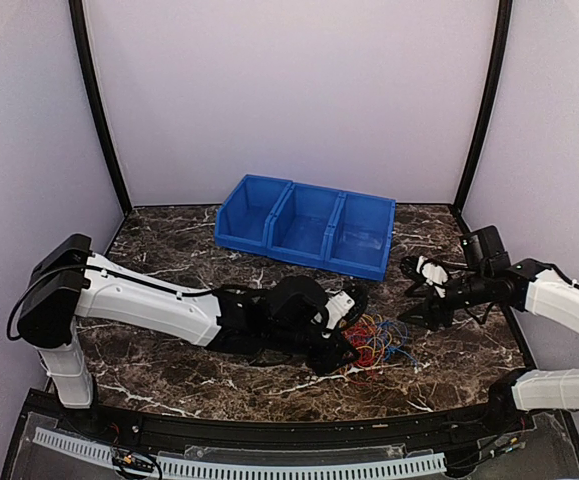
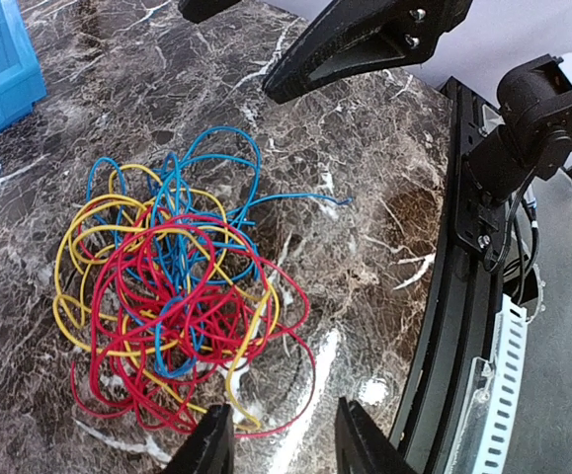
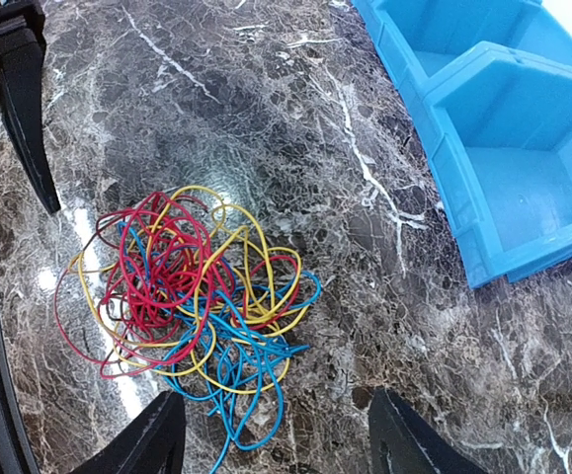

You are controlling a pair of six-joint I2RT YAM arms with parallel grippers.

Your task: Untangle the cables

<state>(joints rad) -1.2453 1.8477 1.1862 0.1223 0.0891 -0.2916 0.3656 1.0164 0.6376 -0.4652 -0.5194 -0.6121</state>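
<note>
The left arm stretches low from its base at the left toward the middle; the left claw has its fingers parted with nothing between them. The right arm bends in from the right, forearm reaching leftward; the right claw gapes wider, also holding nothing; the two claws face each other, near but apart.

Pale lilac walls enclose a dark, white-veined marble table.
</note>
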